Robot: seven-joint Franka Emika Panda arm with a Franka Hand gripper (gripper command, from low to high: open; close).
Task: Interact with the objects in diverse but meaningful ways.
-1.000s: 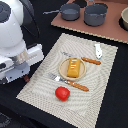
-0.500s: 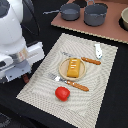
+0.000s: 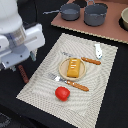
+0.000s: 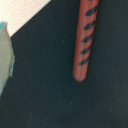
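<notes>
A dark brown sausage stick point(image 3: 22, 74) lies on the black table just off the placemat's edge, at the exterior view's left. My gripper point(image 3: 22, 63) hangs right above it, and the open fingers show below the white wrist housing. The wrist view shows the sausage stick point(image 4: 85, 39) close up, reddish with dark stripes, and nothing grips it. A red tomato point(image 3: 62, 93) sits on the mat near its front. The orange-yellow block point(image 3: 73, 67) rests on a small plate point(image 3: 63, 70). A white-and-blue piece point(image 3: 98, 50) lies at the mat's far side.
An orange-handled fork point(image 3: 70, 82) and knife point(image 3: 89, 60) flank the plate on the striped placemat point(image 3: 100, 90). Two grey pots point(image 3: 70, 12) point(image 3: 95, 14) stand on a brown board at the back. A pale object point(image 4: 5, 55) shows at the wrist view's edge.
The arm has risen well above the sausage stick. Nothing on the mat has moved.
</notes>
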